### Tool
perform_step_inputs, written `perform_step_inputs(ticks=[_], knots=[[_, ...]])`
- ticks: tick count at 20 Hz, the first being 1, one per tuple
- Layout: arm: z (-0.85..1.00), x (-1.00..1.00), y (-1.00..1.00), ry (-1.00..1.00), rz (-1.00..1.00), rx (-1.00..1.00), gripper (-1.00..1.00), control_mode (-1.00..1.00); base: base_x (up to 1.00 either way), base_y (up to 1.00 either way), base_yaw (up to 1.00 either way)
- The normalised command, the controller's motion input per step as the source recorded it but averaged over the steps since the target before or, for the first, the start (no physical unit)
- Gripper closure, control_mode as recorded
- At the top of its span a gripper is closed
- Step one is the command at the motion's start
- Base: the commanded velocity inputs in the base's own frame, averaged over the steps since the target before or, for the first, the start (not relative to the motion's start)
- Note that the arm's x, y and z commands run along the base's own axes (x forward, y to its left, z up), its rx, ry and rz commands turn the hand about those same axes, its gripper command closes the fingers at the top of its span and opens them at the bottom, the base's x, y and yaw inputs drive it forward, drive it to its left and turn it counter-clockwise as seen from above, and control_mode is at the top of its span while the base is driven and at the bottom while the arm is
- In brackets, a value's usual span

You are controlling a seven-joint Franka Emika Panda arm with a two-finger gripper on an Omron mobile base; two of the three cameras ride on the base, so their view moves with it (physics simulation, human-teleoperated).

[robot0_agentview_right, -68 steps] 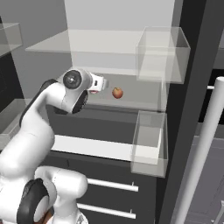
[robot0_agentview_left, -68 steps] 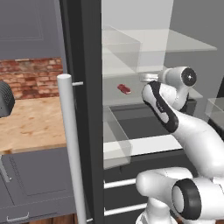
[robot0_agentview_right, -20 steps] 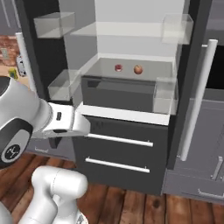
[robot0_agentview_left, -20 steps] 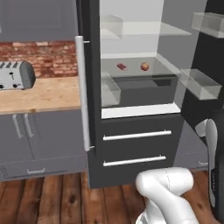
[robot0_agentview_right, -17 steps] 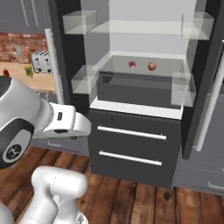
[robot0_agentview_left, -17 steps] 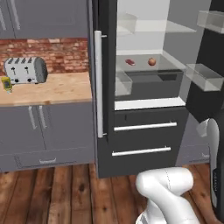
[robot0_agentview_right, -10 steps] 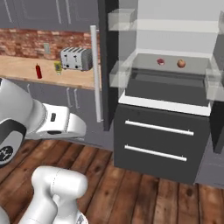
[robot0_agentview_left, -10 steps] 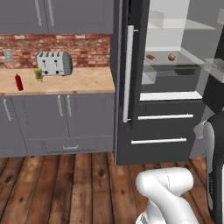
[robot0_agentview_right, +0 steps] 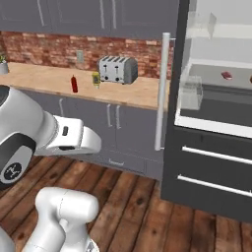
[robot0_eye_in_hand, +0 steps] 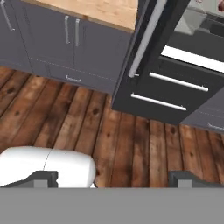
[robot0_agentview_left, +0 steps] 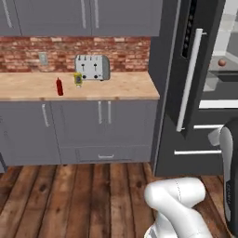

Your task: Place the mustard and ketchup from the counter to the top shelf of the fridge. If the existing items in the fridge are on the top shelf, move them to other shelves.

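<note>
Left base view: the ketchup (robot0_agentview_left: 59, 86) and mustard (robot0_agentview_left: 78, 79) stand near each other on the counter (robot0_agentview_left: 121, 88) by the toaster (robot0_agentview_left: 92, 67); the fridge (robot0_agentview_left: 183, 83) is open, an apple (robot0_agentview_left: 222, 62) inside.

Right base view: meat (robot0_agentview_right: 226, 75) lies on a fridge shelf.

Hand view: the gripper (robot0_eye_in_hand: 113, 178) hangs wide open and empty over the wood floor (robot0_eye_in_hand: 131, 144).

counter (robot0_agentview_left: 121, 88) carries ketchup (robot0_agentview_left: 59, 87), mustard (robot0_agentview_left: 78, 79), toaster (robot0_agentview_left: 92, 68).
</note>
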Motion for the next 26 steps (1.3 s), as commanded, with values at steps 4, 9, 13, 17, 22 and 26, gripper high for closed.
perform_step_inputs(ticks=[4,9,13,17,22,26], knots=[[0.0,0.0,0.0,0.0,0.0,0.0,-1.0,1.0,0.68,1.0,0.24],[0.0,0.0,0.0,0.0,0.0,0.0,-1.0,1.0,1.0,1.0,0.1],[0.0,0.0,0.0,0.0,0.0,0.0,-1.0,1.0,1.0,1.0,0.0],[0.0,0.0,0.0,0.0,0.0,0.0,-1.0,1.0,1.0,1.0,0.0],[0.0,0.0,0.0,0.0,0.0,0.0,-1.0,1.0,1.0,0.43,0.0],[0.0,0.0,0.0,0.0,0.0,0.0,-1.0,1.0,1.0,0.02,-0.07]])
